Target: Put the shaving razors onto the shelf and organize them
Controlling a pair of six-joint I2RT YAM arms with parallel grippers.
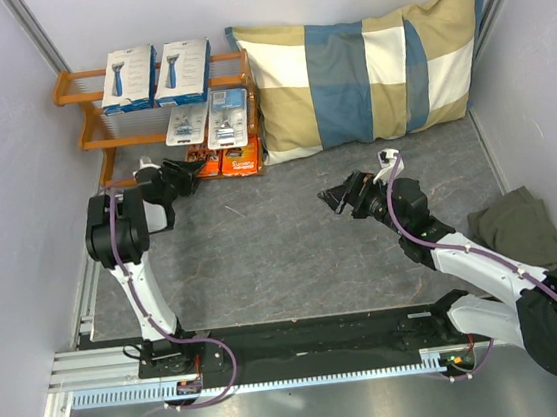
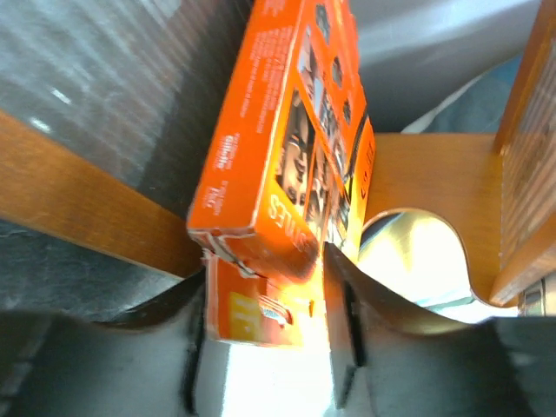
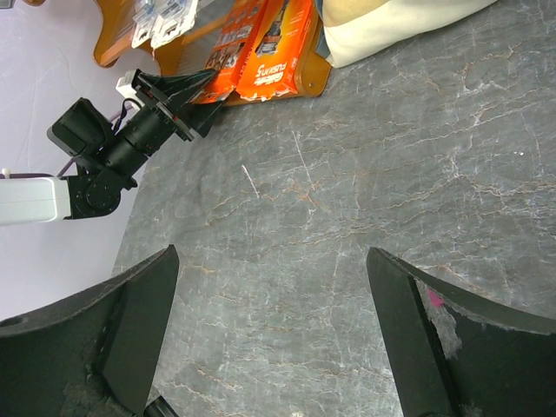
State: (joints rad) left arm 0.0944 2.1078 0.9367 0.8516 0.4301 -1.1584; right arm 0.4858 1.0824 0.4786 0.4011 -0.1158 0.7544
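Note:
The shelf (image 1: 79, 87) stands at the back left. Two white razor boxes (image 1: 129, 79) (image 1: 182, 70) lie on its top tier and two blister packs (image 1: 188, 123) (image 1: 227, 117) on the middle tier. On the bottom tier are two orange packs (image 1: 241, 158) (image 1: 205, 163). My left gripper (image 1: 194, 170) reaches into that tier. In the left wrist view its jaws (image 2: 265, 347) stand open around the near end of an orange pack (image 2: 252, 304), with a narrow gap at the right finger. Over the bare floor mid-right my right gripper (image 1: 330, 201) (image 3: 274, 295) is wide open and holds nothing.
A blue-and-beige checked pillow (image 1: 363, 63) leans against the back wall, touching the shelf's right end. At the right wall lies a dark green cloth (image 1: 517, 227). Pale walls close in the left, back and right sides.

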